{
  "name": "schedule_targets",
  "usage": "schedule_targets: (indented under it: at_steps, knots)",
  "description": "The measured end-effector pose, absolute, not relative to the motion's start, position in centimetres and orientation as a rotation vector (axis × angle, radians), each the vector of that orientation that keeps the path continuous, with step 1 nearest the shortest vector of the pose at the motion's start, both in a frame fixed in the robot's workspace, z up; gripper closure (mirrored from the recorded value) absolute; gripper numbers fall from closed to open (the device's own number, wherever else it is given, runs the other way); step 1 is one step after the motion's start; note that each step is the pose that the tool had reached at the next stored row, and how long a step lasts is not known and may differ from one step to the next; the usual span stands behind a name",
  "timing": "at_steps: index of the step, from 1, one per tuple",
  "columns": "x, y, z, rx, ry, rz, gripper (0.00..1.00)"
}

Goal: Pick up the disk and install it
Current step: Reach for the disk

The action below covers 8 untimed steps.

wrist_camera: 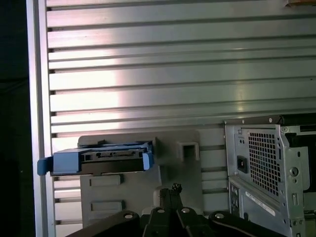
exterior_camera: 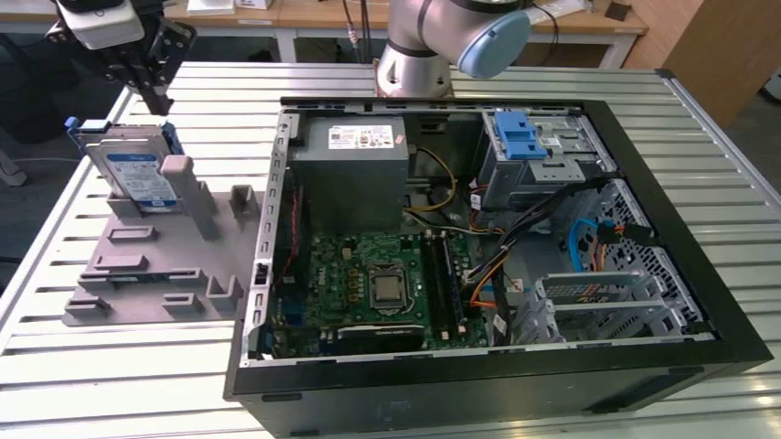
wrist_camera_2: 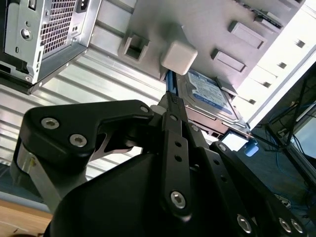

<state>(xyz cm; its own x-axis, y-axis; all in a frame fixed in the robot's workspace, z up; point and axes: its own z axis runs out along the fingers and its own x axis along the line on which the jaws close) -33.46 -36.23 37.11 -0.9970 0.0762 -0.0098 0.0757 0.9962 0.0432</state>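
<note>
The disk (exterior_camera: 132, 171) is a silver hard drive with a white-and-blue label and blue side rails. It stands on edge in a slot of the grey holder plate (exterior_camera: 146, 265), at the exterior view's left. My gripper (exterior_camera: 157, 99) hangs a short way above the disk's top edge and does not touch it. Its dark fingers are shut together with nothing between them. In the second wrist view the gripper (wrist_camera_2: 171, 101) points toward the disk (wrist_camera_2: 210, 94). The first wrist view has the disk (wrist_camera: 101, 158) edge-on, beyond the gripper (wrist_camera: 172, 190).
An open computer case (exterior_camera: 683, 357) lies on the slatted metal table (exterior_camera: 110, 384), to the exterior view's right of the holder. Inside are a grey power supply box (exterior_camera: 354, 174), a green motherboard (exterior_camera: 366, 283) and a perforated cage with a blue latch (exterior_camera: 522, 137). The arm's base (exterior_camera: 415, 64) stands behind the case.
</note>
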Motion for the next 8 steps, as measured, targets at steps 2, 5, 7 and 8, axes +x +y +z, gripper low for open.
schedule_targets:
  at_steps: [2,5,7,8]
  knots:
    - [-33.66,-36.19,37.1,0.119,3.127,0.067,0.89]
    - [-33.97,-36.14,37.07,0.119,3.127,0.067,0.89]
    - [-34.19,-36.1,37.05,0.119,3.127,0.067,0.89]
    - [-34.3,-36.09,37.04,0.119,3.127,0.067,0.89]
